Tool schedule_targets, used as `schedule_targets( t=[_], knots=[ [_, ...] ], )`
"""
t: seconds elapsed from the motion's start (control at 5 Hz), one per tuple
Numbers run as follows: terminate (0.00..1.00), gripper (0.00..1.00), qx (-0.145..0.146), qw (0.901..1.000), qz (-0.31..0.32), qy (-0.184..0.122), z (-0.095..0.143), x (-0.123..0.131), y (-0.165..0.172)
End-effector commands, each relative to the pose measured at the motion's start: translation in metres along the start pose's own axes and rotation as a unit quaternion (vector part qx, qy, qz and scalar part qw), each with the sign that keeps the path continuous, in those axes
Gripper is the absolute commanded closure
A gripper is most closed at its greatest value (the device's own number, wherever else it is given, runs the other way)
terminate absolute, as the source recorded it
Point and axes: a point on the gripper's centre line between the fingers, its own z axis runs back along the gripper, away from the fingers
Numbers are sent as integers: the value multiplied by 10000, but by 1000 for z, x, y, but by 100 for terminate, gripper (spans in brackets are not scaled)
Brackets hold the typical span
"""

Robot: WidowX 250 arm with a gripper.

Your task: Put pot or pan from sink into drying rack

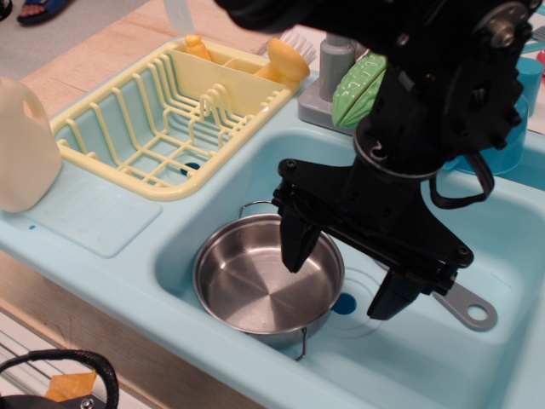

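Looking into the light-blue sink (255, 162), we saw the stainless-steel pot (255, 285) resting on its floor at the near left end, empty, with its shiny inside showing faint concentric rings. One thin wire loop handle stuck out at the far rim and another at the near rim. Beside the pot lay the round drain hole (345, 303), and further right a grey utensil handle (468, 308) with a hole in its end rested on the sink floor.

We found the pale yellow drying rack (128, 136) standing on the counter left of the sink, its ribbed main bay holding no dishes. Its utensil compartment at the far end held yellow pieces, one rounded like a scoop (288, 58).

We noted the gripper (345, 277) spread wide and grasping nothing, one finger hovering above the pot near its right rim, the other outside it over the drain.

Around the sink we saw a cream plastic jug (24, 145) at the left edge, a grey holder (328, 77) with a green object (358, 85) behind the sink, and a wooden tabletop (102, 51) beyond the rack.
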Motion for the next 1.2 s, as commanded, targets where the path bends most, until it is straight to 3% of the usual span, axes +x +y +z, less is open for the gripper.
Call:
schedule_targets(
  t=[0.0, 0.2, 0.6, 0.8, 1.0],
  knots=[
    [0, 0, 0, 10000, 0, 0, 0, 0, 0],
    [0, 0, 248, 9994, 236, 2, -12, -5, -7],
    [0, 0, 236, 9989, 203, -353, -41, -12, -2],
    [0, 100, 130, 9983, 386, -428, -50, -13, -1],
    [0, 100, -70, 9975, 549, -442, -56, -15, -2]
  ],
)
